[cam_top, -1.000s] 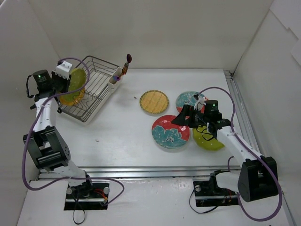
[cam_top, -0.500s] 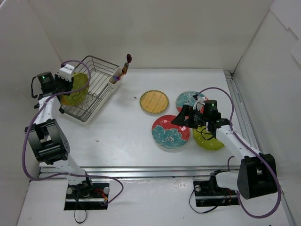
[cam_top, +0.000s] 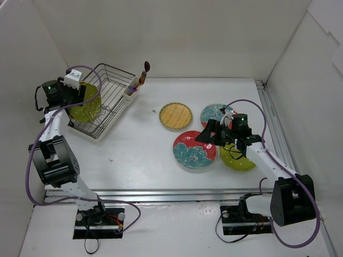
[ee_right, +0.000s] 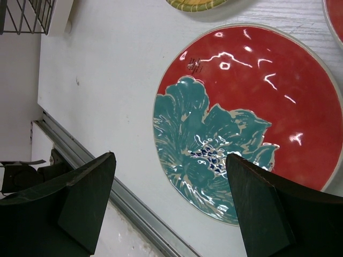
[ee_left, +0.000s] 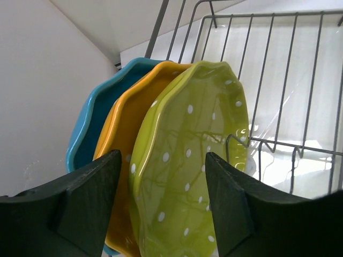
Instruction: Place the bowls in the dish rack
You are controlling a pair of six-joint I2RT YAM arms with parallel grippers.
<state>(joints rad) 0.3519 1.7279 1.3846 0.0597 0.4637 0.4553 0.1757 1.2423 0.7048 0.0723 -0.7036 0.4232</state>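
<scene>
Left gripper (ee_left: 162,155): jaws parted and clamping nothing; the racked green bowl (ee_left: 198,134) shows between them.
Dish rack (cam_top: 115,85): at the far left corner of the desk (cam_top: 139,155), with a white cup (cam_top: 130,92) on its right-hand corner.
Racked bowls: blue bowl (ee_left: 88,131), orange bowl (ee_left: 126,123), then the green one, standing on edge side by side.
Desk bowls: tan bowl (cam_top: 175,115), flowered red bowl (cam_top: 194,150), second flowered bowl (cam_top: 213,112) behind it (partly hidden), loose green bowl (cam_top: 239,162) nearest the right edge.
Right gripper (ee_right: 170,156): wide open above the flowered red bowl, holding nothing.

Three bowls (ee_left: 187,160) upright in dish rack (cam_top: 113,101), left — four flat, right.
</scene>
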